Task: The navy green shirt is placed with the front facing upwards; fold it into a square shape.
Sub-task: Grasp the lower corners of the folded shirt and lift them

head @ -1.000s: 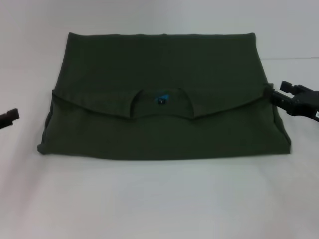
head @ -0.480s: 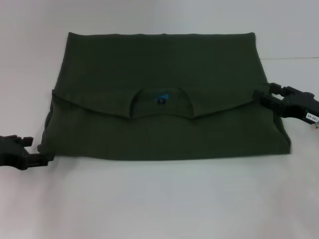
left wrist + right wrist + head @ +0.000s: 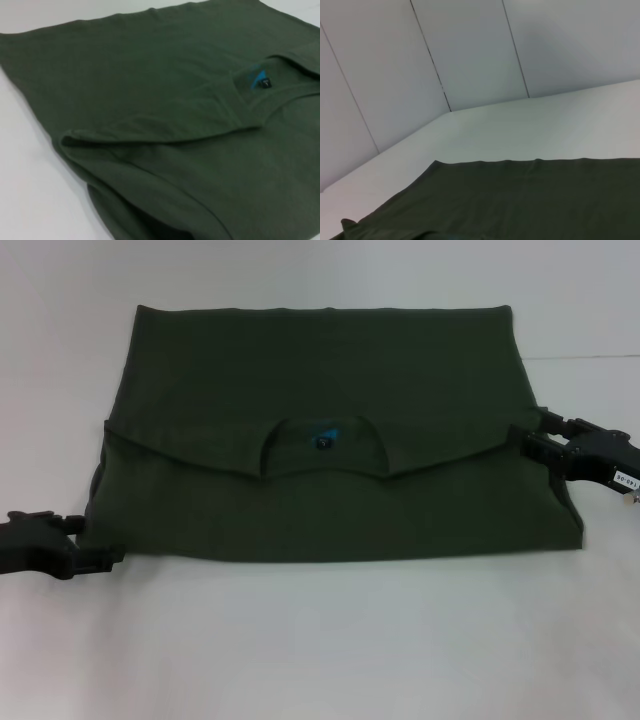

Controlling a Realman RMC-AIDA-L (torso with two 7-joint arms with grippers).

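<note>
The shirt (image 3: 330, 430) lies in the middle of the white counter (image 3: 320, 640), already folded once across into a wide band, with the collar edge and its small blue label (image 3: 323, 437) lying on top near the centre. What has changed in the last second is mostly on my left side: my left fingers (image 3: 105, 557) were barely in sight out at 9 o'clock, and now they have dropped and slid in to the shirt's near corner at about 8 o'clock, their tips touching or just beside the cloth edge. My right fingers (image 3: 527, 445) have crept inward too, from just off the flap's end to over it at about 3 o'clock. Both pairs are open, neither yet pinched on cloth; my left wrist camera shows only the layered corner and the collar, none of my own tips. My right wrist camera sees the far hem and the wall panels (image 3: 470, 55) beyond. My reading is that only my left hand is now placed for the next fold, which has to narrow this wide band toward a square, and that no lift has begun.
</note>
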